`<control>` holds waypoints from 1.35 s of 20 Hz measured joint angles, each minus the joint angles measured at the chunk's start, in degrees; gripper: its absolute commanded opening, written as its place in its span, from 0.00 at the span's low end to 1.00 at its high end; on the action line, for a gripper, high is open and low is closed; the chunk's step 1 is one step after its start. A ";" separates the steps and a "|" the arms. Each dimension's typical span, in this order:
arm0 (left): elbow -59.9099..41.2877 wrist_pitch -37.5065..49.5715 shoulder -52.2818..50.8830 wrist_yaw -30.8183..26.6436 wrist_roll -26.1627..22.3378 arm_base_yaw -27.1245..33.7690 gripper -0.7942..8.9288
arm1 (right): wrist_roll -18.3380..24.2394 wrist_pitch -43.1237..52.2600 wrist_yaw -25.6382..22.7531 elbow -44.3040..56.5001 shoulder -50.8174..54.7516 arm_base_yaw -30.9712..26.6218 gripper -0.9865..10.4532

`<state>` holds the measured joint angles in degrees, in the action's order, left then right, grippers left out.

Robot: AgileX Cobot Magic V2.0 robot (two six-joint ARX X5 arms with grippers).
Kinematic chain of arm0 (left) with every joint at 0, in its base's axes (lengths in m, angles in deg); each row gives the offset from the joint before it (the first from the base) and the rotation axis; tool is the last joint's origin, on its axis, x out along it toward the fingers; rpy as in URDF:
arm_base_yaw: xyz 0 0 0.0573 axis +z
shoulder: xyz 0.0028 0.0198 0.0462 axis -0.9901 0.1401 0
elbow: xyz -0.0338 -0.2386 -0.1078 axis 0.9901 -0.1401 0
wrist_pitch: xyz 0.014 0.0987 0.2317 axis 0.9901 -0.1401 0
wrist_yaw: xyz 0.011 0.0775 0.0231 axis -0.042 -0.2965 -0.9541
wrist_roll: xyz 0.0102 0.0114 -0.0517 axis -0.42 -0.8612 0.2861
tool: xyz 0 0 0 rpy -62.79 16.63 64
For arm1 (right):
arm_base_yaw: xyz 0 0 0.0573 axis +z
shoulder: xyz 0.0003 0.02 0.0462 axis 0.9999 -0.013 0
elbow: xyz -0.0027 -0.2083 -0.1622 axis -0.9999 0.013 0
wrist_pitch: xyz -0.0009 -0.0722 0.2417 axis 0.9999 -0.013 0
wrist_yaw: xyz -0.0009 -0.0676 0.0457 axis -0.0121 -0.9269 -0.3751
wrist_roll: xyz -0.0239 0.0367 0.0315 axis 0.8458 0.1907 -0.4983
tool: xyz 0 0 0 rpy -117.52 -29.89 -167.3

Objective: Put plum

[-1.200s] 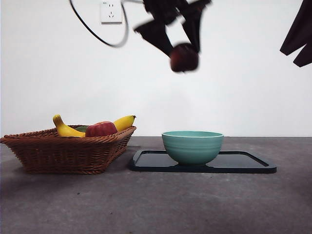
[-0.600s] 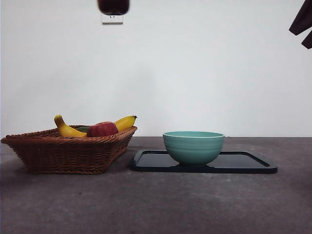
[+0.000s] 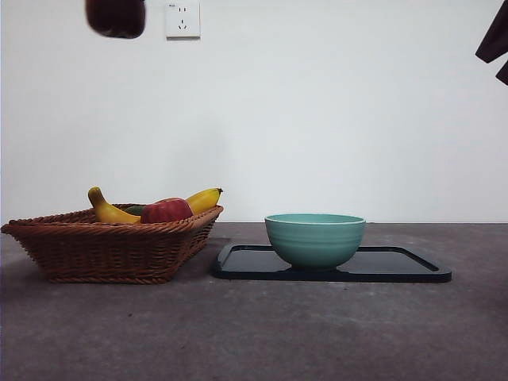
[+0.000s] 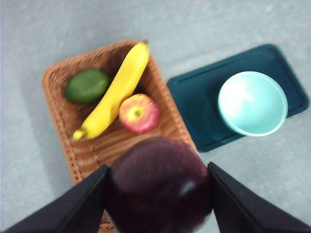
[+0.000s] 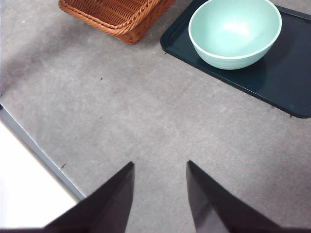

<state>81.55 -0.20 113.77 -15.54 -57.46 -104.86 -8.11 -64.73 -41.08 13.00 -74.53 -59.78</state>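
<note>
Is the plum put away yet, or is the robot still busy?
Not yet. Picking up looks done: the left gripper holds the plum high over the basket. Left to do: lower and let go, perhaps there. The bowl is empty. The right gripper waits.

Right gripper (image 5: 159,194) hangs over bare grey table (image 5: 146,121), jaws apart with nothing between them. Further out, a mint green bowl (image 5: 235,32) sits on a dark tray (image 5: 286,82), empty as far as the angle shows. A corner of the wicker basket (image 5: 116,14) pokes in just beside the tray. The table's edge shows at one side.
</note>
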 measured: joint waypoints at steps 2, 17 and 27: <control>-9.16 7.02 -4.83 0.00 0.02 0.87 0.33 | 0.00 0.00 0.00 0.00 0.00 0.00 0.24; -52.48 49.68 -5.64 -3.02 -3.80 3.54 0.33 | -0.02 -0.04 0.00 0.00 0.00 0.00 0.24; -52.85 56.74 4.42 -3.04 -6.58 4.52 0.37 | -0.28 -0.04 0.00 0.00 0.00 0.00 0.24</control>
<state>28.70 56.54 118.19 -18.58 -64.04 -100.34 -8.39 -64.77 -41.08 13.00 -74.53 -59.78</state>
